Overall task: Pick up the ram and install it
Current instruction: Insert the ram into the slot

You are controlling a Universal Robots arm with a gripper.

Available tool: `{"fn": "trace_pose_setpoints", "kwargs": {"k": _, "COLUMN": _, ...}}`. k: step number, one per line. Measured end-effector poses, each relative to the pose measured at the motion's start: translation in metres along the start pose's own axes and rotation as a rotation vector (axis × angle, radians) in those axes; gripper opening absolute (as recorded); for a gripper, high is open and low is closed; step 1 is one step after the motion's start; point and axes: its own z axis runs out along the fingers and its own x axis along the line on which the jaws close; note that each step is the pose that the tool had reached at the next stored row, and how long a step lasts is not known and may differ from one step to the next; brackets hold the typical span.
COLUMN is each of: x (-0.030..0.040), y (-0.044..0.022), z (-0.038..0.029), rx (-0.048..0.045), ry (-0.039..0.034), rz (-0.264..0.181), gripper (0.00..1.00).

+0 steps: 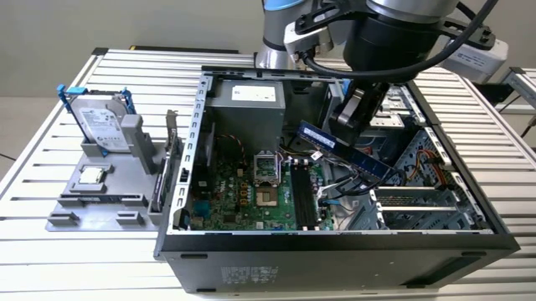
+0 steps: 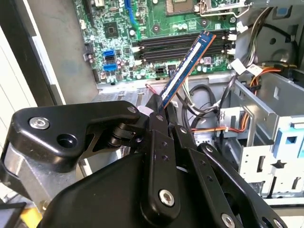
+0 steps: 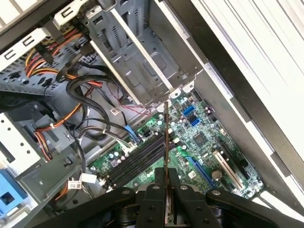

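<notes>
My gripper (image 1: 340,128) is shut on the ram (image 1: 362,160), a long bluish stick with dark chips. It hangs tilted inside the open computer case (image 1: 197,132), above the motherboard (image 1: 243,194) and off to the exterior view's right of the black memory slots (image 1: 303,199). In the second wrist view the ram (image 2: 186,64) juts out from the closed fingers (image 2: 156,118), its far end over the black slots (image 2: 183,45). The first wrist view has the ram (image 3: 166,137) edge-on, rising from the gripper (image 3: 166,183) with the slots (image 3: 135,160) beside it.
A grey fixture (image 1: 105,210) on the exterior view's left carries a silver hard drive with blue brackets (image 1: 100,119) and a small square processor chip (image 1: 90,177). Inside the case are the power supply (image 1: 251,100), loose cables (image 3: 90,109) and a metal drive cage (image 2: 266,123).
</notes>
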Motion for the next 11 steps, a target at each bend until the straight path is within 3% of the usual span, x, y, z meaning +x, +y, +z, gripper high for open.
{"fn": "trace_pose_setpoints", "kwargs": {"k": 11, "x": 0.0001, "y": 0.0001, "z": 0.0002, "rx": 0.0087, "ry": -0.0026, "rz": 0.127, "gripper": 0.00}}
